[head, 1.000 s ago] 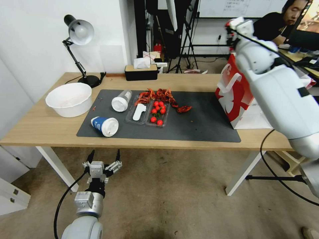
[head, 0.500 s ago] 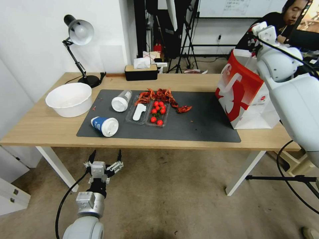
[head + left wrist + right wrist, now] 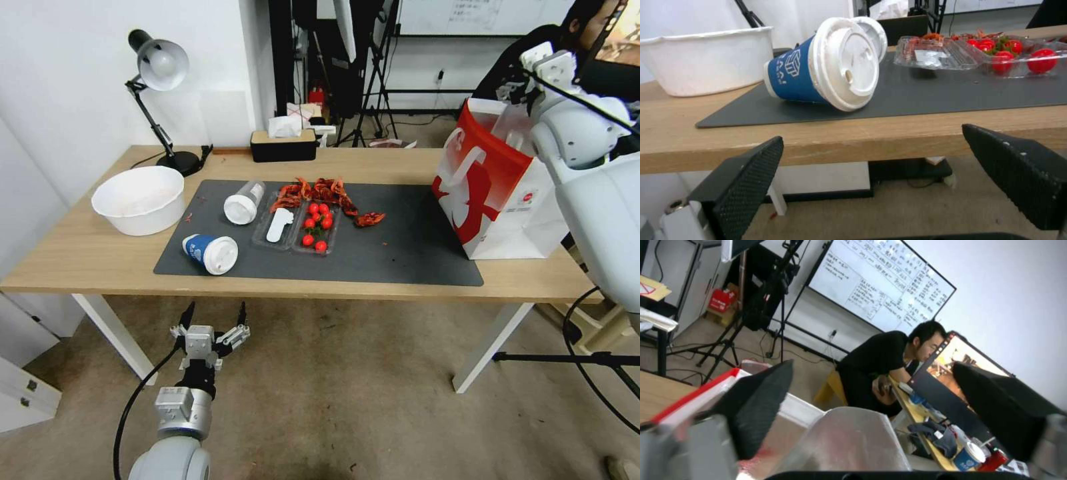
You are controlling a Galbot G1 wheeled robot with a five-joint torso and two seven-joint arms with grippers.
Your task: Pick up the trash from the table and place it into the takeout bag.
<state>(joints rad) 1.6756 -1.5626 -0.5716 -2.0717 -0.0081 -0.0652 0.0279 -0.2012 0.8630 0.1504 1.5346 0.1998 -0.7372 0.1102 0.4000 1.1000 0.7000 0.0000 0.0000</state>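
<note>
Your right gripper [image 3: 871,400], fingers apart and empty, hangs just above the big red-and-white paper takeout bag [image 3: 490,193] at the light-wood table's [image 3: 80,257] right end. Left gripper [image 3: 212,319], also spread, sits below the front edge; blue white-lidded paper cup [image 3: 826,71] lies on its side ahead of it, w/ clear white-lidded cup [image 3: 243,200] further back.

Light wood-grain table [image 3: 87,257] w/ matt dark grey mat [image 3: 400,253]. Blue paper cup [image 3: 795,78] capped w/ smooth white plastic lid; clear glossy plastic tray [image 3: 951,55] beside it. Glossy red & white paper takeout bag [image 3: 490,193]; left gripper [image 3: 871,180] pads textured matt black.
</note>
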